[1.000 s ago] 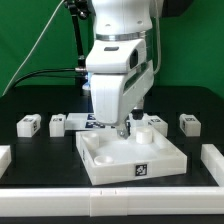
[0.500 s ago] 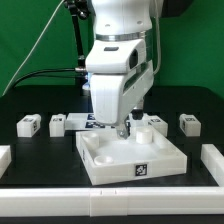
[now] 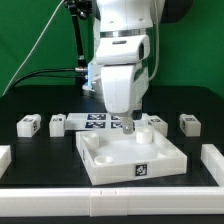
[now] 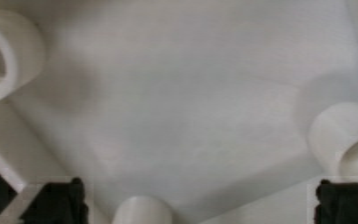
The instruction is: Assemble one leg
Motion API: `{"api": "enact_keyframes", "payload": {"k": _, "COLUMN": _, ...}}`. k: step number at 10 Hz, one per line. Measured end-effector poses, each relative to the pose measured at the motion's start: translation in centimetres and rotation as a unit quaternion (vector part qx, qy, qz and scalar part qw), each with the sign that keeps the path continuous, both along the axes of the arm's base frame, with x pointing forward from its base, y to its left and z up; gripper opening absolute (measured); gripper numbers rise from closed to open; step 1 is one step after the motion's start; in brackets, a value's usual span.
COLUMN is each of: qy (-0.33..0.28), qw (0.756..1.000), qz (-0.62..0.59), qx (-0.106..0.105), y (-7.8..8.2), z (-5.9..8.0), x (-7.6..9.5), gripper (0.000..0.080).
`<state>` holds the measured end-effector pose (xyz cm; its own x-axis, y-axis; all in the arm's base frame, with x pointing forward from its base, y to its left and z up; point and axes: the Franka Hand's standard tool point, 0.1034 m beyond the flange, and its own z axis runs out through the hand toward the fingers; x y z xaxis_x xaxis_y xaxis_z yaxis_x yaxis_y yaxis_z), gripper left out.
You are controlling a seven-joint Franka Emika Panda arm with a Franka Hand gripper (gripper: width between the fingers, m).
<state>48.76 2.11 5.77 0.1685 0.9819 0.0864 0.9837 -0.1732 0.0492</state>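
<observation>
Just right of the exterior view's centre, the claw [image 3: 130, 124] hangs spread wide over the panel [image 3: 108, 163], tips cropped, gripping nothing.

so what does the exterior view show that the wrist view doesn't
Only the exterior view: the arm, the loose legs on the black table, the marker board and the green backdrop. Only the wrist view: the gripper up close, its fingers spread wide with nothing clamped between them. Both: the white panel with its round corner sockets, directly under the gripper.
</observation>
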Motion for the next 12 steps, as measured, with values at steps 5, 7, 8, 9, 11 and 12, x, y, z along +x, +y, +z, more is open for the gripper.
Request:
{"api": "enact_keyframes", "payload": {"k": 5, "qy": -0.003, "qw": 0.997, "qz": 0.081, "qx": -0.017, "y": 0.5, "z": -0.8, "x": -0.8, "gripper": 0.065}}
{"api": "enact_keyframes", "payload": {"k": 7, "qy": -0.004, "qw": 0.996, "qz": 0.086, "qx": -0.018, "y": 0.5, "z": -0.8, "x": -0.9, "gripper": 0.065}}
{"api": "enact_keyframes", "payload": {"k": 8, "qy": -0.007, "qw": 0.989, "qz": 0.143, "qx": -0.025, "y": 0.5, "z": -1.0, "x": -1.6, "gripper": 0.065}}
{"api": "enact_keyframes", "payload": {"k": 9, "qy": -0.002, "qw": 0.987, "qz": 0.159, "qx": -0.028, "y": 0.7, "z": -1.1, "x": -2.6, "gripper": 0.065}}
{"api": "enact_keyframes", "payload": {"k": 11, "qy": -0.012, "qw": 0.983, "qz": 0.18, "qx": -0.028, "y": 0.9, "z": -1.9, "x": -4.0, "gripper": 0.065}}
{"api": "enact_keyframes", "payload": {"k": 12, "qy": 0.001, "qw": 0.984, "qz": 0.176, "qx": -0.023, "y": 0.6, "z": -2.9, "x": -5.5, "gripper": 0.065}}
